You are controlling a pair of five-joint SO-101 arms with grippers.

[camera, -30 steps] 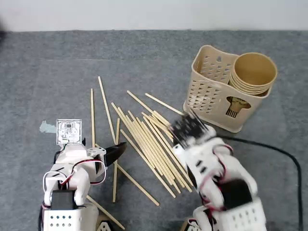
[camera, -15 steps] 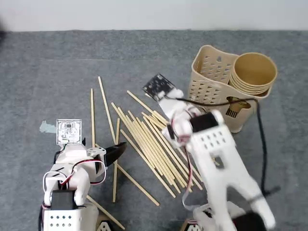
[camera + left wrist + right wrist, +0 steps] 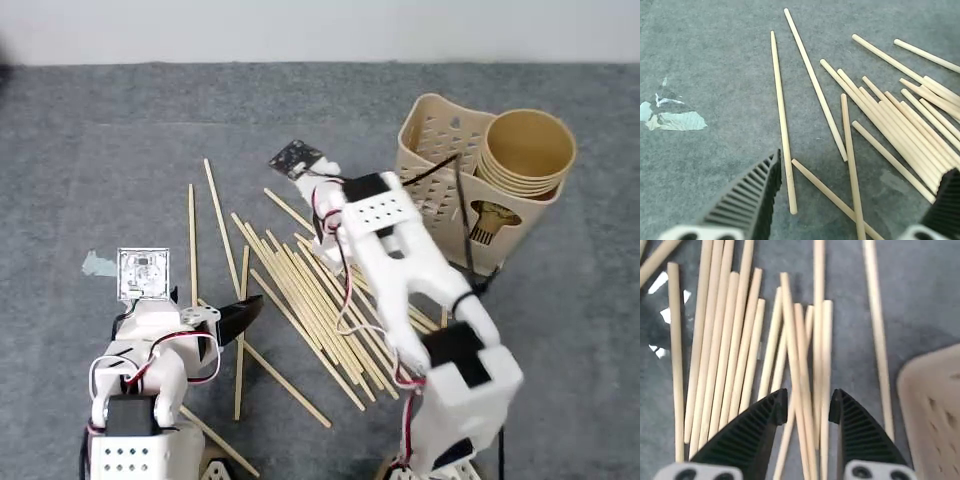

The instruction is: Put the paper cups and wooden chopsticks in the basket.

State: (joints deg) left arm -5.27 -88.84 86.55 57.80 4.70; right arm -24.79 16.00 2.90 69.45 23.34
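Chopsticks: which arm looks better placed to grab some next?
Probably right: the right gripper hangs open directly over the chopsticks pile, close to the basket. The left gripper, also open, sits over a few stray sticks, farther away.

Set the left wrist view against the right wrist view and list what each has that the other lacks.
Left wrist view: a torn pale scrap lying on the grey mat. Right wrist view: a corner of the beige basket. Shared: wooden chopsticks scattered on that grey mat.
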